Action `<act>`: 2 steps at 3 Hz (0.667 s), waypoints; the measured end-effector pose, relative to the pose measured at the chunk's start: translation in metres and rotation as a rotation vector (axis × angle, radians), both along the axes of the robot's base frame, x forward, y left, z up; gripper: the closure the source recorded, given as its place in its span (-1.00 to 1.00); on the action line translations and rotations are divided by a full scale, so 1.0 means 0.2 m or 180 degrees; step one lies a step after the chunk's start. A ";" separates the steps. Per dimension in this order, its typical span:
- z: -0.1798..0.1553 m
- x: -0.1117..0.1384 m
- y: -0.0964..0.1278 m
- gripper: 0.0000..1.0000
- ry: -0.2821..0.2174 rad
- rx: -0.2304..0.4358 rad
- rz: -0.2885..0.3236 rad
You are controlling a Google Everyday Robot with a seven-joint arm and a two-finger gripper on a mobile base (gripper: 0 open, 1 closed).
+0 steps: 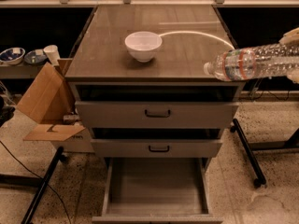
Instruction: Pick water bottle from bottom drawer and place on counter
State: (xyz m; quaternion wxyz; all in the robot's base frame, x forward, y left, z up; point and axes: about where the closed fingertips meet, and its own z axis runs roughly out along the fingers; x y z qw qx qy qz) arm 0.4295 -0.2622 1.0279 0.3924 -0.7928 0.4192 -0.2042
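The water bottle [252, 62] is clear and crinkled, with a white cap and a red-and-blue label band. It lies level in the air with its cap pointing left, at the counter's right front corner and just above counter height. My gripper [293, 56] is at the right edge of the view, shut on the bottle's far end, with pale fingers [290, 35] above and below it. The counter [112, 50] is the glossy brown top of the cabinet. The bottom drawer [156, 185] is pulled fully out, and its floor is bare.
A white bowl [143, 45] stands on the counter left of centre. The two upper drawers [156, 113] are slightly open. An open cardboard box [44, 104] leans at the cabinet's left. Black stand legs run along the floor at right [247, 153] and left [42, 190].
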 end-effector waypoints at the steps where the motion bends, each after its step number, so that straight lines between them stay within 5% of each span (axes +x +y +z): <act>1: -0.01 0.06 0.06 1.00 -0.0127 0.0082 -0.0107; 2: -0.02 0.16 0.14 1.00 -0.0204 0.0108 -0.0216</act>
